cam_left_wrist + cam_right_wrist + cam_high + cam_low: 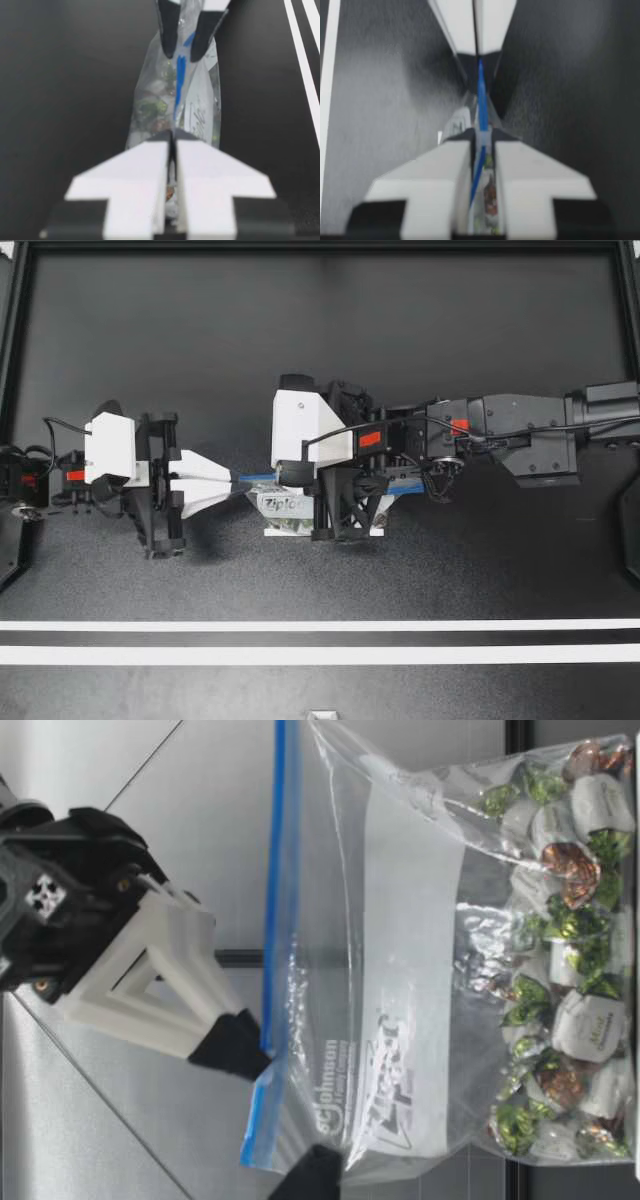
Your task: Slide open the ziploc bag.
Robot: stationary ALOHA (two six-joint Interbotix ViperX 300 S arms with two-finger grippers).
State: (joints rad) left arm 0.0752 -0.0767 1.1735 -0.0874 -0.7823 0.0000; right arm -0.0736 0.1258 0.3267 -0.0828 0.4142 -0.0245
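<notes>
Candies (pixel 572 955), foil-wrapped, inside upright clear bag (pixel 400 900)

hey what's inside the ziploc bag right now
Wrapped candies in green, white and copper foil fill the bottom of the ziploc bag. Anything behind its white label panel is covered.

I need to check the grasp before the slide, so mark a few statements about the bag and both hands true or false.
1. The bag holds wrapped sweets. True.
2. My left hand is open, clear of the bag. False: it is shut on the bag's end.
3. My right hand is shut on the blue zipper strip. True.
4. The bag lies flat on its side. False: it stands upright, strip on top.
</notes>
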